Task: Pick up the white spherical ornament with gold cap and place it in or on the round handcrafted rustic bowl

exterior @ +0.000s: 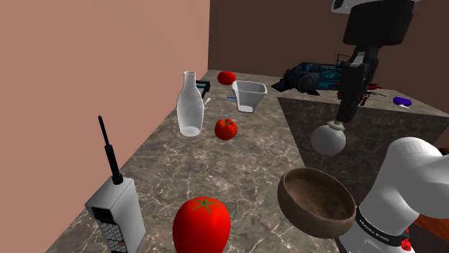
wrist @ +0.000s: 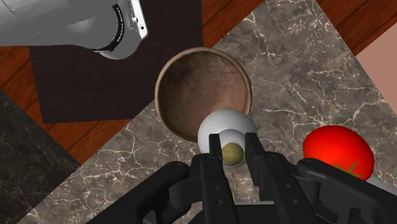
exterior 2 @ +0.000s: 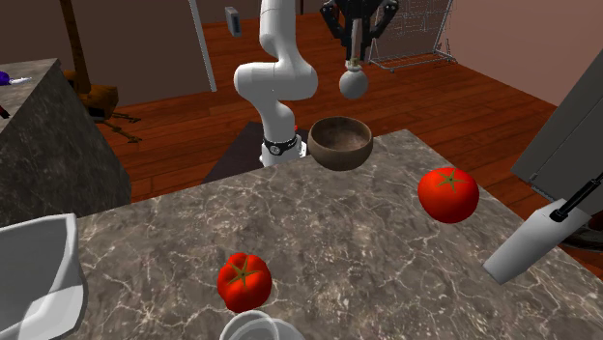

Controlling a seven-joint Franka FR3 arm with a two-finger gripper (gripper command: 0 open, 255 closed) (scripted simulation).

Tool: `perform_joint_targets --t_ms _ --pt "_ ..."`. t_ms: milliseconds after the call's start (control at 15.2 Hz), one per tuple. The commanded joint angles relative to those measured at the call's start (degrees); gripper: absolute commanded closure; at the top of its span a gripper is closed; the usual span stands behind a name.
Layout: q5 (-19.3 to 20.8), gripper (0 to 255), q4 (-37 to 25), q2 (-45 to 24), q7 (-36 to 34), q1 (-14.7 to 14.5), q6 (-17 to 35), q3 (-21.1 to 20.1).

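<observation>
Ornament hanging over the bowl's rim, not yet released.

The gripper (exterior: 339, 122) is clamped on the gold cap, probably because the smooth sphere offers no surer hold. So the one white ornament (exterior: 329, 139) dangles clear of the counter (exterior: 245, 172), over the rim of the single brown bowl (exterior: 316, 200), which sits at the counter edge nearest the stand. A small shift should centre it before lowering. Also on the counter are three tomatoes (exterior: 201, 224), one glass bottle (exterior: 189, 108), one white jug (exterior: 250, 95) and one handset (exterior: 115, 212).
</observation>
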State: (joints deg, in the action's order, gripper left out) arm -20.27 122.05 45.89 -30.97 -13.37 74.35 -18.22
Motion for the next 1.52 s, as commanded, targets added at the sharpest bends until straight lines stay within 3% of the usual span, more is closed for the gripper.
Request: perform_joint_targets --t_ms 0,1452 --pt "-0.7 255 1.5 4.5 -0.7 -1.1 -3.0 0.8" --pt "-3.9 255 21.5 11.5 2.1 -2.7 9.9 -2.7"
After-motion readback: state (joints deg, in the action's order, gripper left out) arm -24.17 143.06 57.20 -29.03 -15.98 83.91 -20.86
